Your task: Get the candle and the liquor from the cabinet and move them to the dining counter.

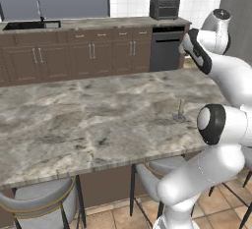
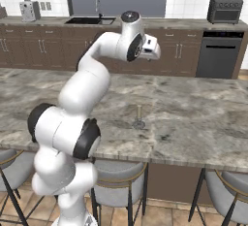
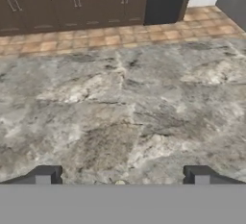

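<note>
- Candle (image 1: 180, 111) stands upright on the dining table (image 1: 88, 120), near the stool-side edge, toward 3 o'clock in the left base view; in the right base view it sits near centre (image 2: 139, 117).
- Gripper (image 3: 122, 174) hangs above the marble with its jaws spread wide and nothing between them; a pale round spot at 6 o'clock in the hand view may be the candle's top, too small to tell.
- Arm (image 2: 92, 82) arches over the table, hand high above the candle.
- Bar stools (image 2: 118, 186) are tucked under the near edge.
- Beyond the table: brown low cabinets (image 1: 74, 56), sink (image 1: 32, 25) at 11 o'clock, toaster oven (image 1: 164, 7) at 1 o'clock, dark dishwasher (image 1: 165, 50) below it.
</note>
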Tool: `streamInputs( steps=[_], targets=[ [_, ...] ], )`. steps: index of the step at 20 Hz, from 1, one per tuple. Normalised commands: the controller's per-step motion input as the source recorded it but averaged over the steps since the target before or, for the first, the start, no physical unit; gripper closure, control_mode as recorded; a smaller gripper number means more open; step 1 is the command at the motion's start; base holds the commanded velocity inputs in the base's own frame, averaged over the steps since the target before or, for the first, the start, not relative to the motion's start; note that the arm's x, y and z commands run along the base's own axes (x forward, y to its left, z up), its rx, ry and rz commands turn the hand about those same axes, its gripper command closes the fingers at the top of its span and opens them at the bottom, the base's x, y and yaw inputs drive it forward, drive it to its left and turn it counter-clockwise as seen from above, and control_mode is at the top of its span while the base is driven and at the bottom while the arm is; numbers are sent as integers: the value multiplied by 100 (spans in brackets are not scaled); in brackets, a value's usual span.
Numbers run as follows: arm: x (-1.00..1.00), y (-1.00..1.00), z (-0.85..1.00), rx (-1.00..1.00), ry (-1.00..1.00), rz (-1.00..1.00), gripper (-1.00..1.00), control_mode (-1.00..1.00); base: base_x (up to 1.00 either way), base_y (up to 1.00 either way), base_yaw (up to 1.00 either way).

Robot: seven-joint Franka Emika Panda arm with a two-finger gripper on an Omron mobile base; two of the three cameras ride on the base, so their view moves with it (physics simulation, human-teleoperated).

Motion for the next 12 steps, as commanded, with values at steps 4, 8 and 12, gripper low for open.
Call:
streamInputs(
  steps=[4, 8, 12],
  targets=[
    [-31, 15, 13, 0, 9, -34, -100, -100, 0, 0, 0],
    [-62, 13, 0, -2, 1, -14, -100, -100, 0, 0, 0],
    [-97, 37, 0, 0, 0, 0, -100, -100, 0, 0, 0]
  ],
)
